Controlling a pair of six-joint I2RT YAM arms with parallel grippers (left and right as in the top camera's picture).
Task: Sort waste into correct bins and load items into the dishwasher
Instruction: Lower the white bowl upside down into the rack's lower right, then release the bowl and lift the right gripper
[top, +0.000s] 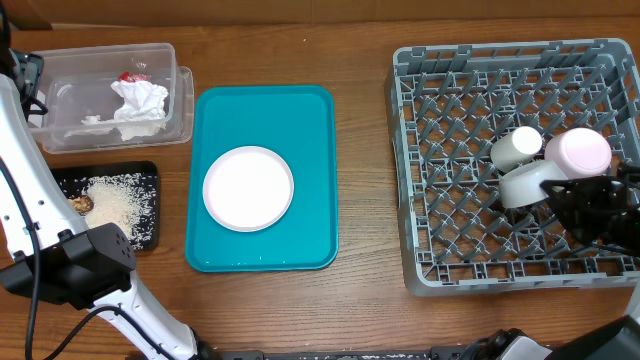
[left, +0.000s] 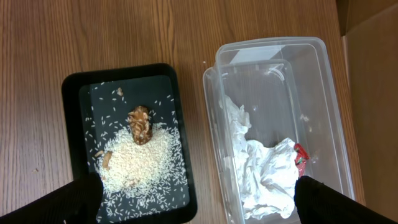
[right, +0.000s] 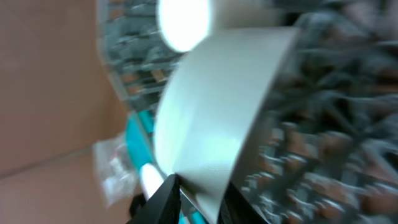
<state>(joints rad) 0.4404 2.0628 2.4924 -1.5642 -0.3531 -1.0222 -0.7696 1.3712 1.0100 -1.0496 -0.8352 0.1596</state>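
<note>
A white bowl (top: 528, 184) is held on its side over the grey dish rack (top: 420, 180), gripped at its rim by my right gripper (top: 560, 195). The right wrist view shows the bowl (right: 217, 118) blurred between the black fingers (right: 199, 199). A white cup (top: 515, 147) and a pink cup (top: 578, 150) sit in the rack. A white plate (top: 248, 188) lies on the teal tray (top: 320, 150). My left gripper (left: 196, 199) is open and empty, hovering above the black tray of rice (left: 140, 149) and the clear bin (left: 280, 112) with crumpled paper (left: 267, 171).
The clear bin (top: 110, 95) stands at the back left, the black tray (top: 115, 205) in front of it. The left arm's base (top: 70, 265) sits at the front left. A cardboard wall runs along the back edge.
</note>
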